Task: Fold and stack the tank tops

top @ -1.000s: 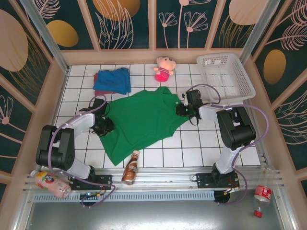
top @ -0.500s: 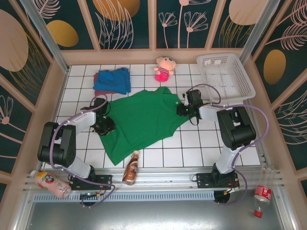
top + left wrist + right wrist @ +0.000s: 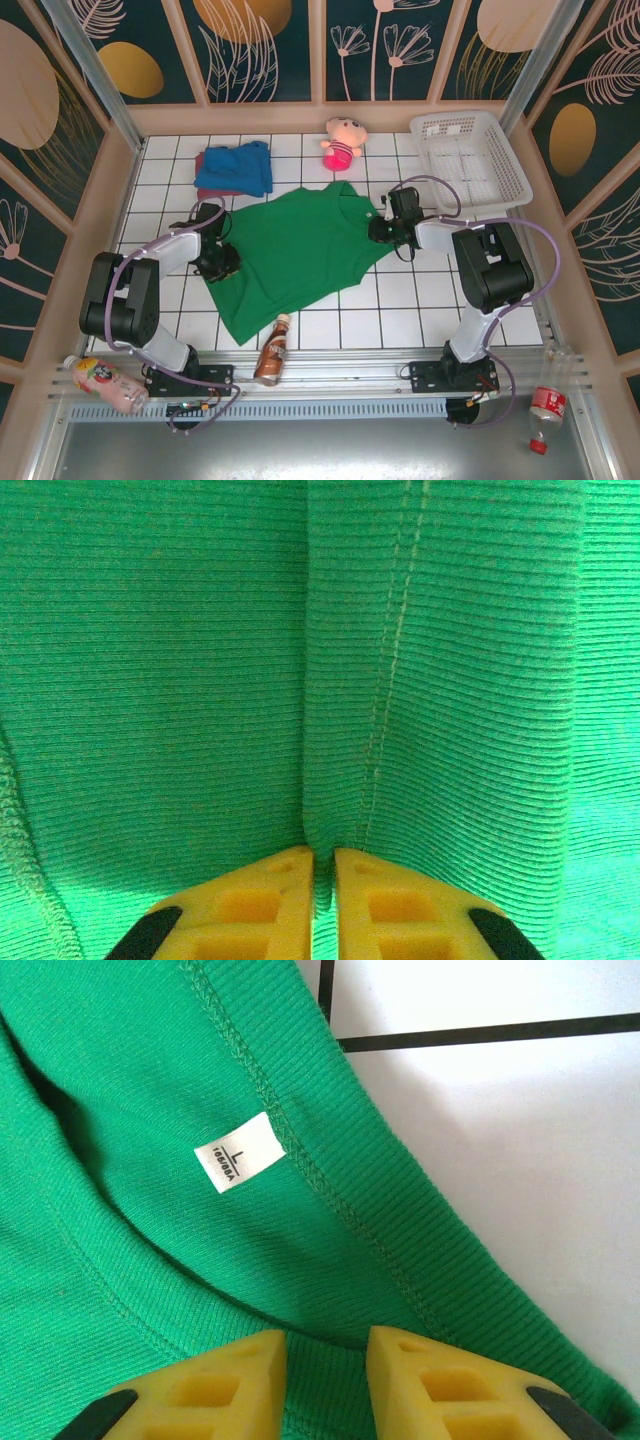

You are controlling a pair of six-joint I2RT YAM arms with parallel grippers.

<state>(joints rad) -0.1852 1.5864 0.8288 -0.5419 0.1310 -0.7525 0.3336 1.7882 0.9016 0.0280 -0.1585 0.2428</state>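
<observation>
The green tank top (image 3: 300, 255) lies spread flat on the white tiled table (image 3: 420, 300). My left gripper (image 3: 222, 262) sits on its left edge. In the left wrist view its yellow fingers (image 3: 260, 900) are shut on a raised fold of the green tank top (image 3: 180, 660), beside a seam. My right gripper (image 3: 375, 232) rests on the neck at the right. There its jaws stand apart over the green tank top (image 3: 130, 1070), just below the white neck label (image 3: 240, 1152). The blue tank top (image 3: 238, 168) lies folded at the back left on the maroon one (image 3: 204, 158).
A pink plush doll (image 3: 341, 143) sits at the back centre. The white basket (image 3: 430, 123) stands at the back right. A brown bottle (image 3: 271, 350) lies at the near edge below the green hem. Two more bottles (image 3: 105, 382) (image 3: 545, 405) lie off the table's front.
The left jaws have closed on the fold of green cloth, and that gripper has shifted slightly away from the near edge. The right jaws have narrowed a little.
</observation>
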